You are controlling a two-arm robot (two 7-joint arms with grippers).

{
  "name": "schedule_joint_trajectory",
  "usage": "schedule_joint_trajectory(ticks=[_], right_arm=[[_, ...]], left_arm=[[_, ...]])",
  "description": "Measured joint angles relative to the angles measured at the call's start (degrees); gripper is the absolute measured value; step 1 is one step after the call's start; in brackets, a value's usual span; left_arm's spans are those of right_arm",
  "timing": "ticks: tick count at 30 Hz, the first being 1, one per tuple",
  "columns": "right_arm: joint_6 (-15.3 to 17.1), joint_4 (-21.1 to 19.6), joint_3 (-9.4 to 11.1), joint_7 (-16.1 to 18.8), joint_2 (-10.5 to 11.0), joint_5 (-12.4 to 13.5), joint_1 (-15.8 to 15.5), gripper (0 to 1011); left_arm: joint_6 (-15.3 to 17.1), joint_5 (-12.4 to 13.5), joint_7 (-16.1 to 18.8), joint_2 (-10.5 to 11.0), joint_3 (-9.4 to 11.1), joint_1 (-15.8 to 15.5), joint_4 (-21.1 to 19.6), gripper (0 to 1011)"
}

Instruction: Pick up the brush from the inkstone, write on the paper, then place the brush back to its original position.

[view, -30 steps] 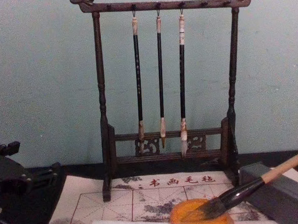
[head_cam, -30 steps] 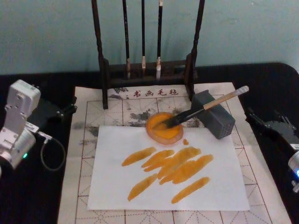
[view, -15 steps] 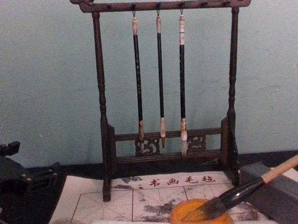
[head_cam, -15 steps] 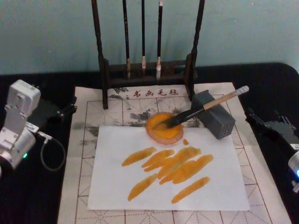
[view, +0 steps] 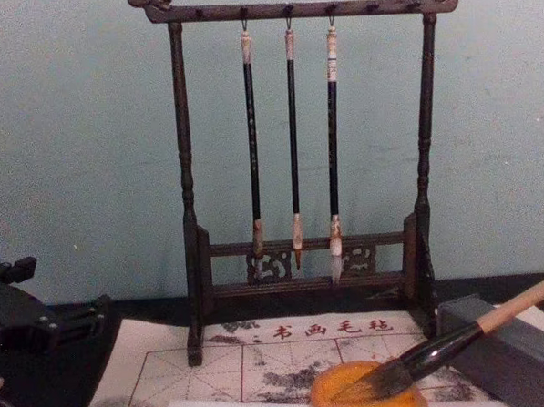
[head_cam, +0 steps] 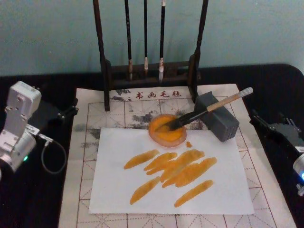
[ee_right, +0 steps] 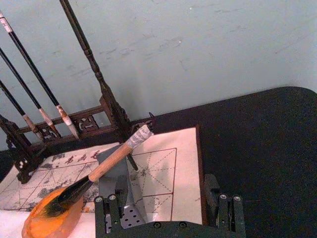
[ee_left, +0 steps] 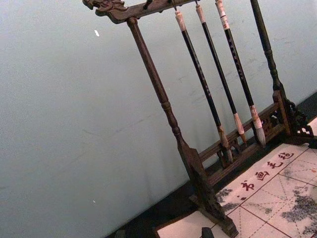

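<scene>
Right end effector [head_cam: 278,129]: parked over the worktop's right edge, well apart from the brush; in the right wrist view its two dark fingers [ee_right: 110,210] stand wide apart with nothing between them.
Left end effector [head_cam: 59,113]: parked over the worktop's left edge, beside the felt mat's left border; its fingers are wide apart.
Brush [head_cam: 204,109]: lies slanted, bristles down in the orange dish, tan handle propped across the top of the grey block, whitish wrapped end pointing toward the worktop's back right corner.
Orange dish [head_cam: 166,132]: round, filled with orange colour, overlapping the paper's back edge near the mat's middle.
Grey block [head_cam: 217,118]: perforated box just right of the dish, on the mat's right half, touching the handle.
Paper [head_cam: 228,190]: white sheet on the front half of the mat, carrying several slanted orange strokes [head_cam: 180,170] across its middle.
Felt mat [head_cam: 88,142]: cream with red grid lines, a row of red characters along its back edge and grey ink stains.
Brush rack [view: 296,147]: dark wooden frame at the mat's back edge, three thin brushes [view: 293,138] hanging from its top bar.
</scene>
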Motion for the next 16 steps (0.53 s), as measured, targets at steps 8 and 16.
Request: schedule_joint_trajectory(ticks=[8, 16], right_arm=[[0.0, 0.0, 0.0, 0.0, 0.0, 0.0, 0.0, 1000], [0.0, 0.0, 0.0, 0.0, 0.0, 0.0, 0.0, 1000]], left_arm=[[0.0, 0.0, 0.0, 0.0, 0.0, 0.0, 0.0, 1001], [0.0, 0.0, 0.0, 0.0, 0.01, 0.0, 0.0, 1001]])
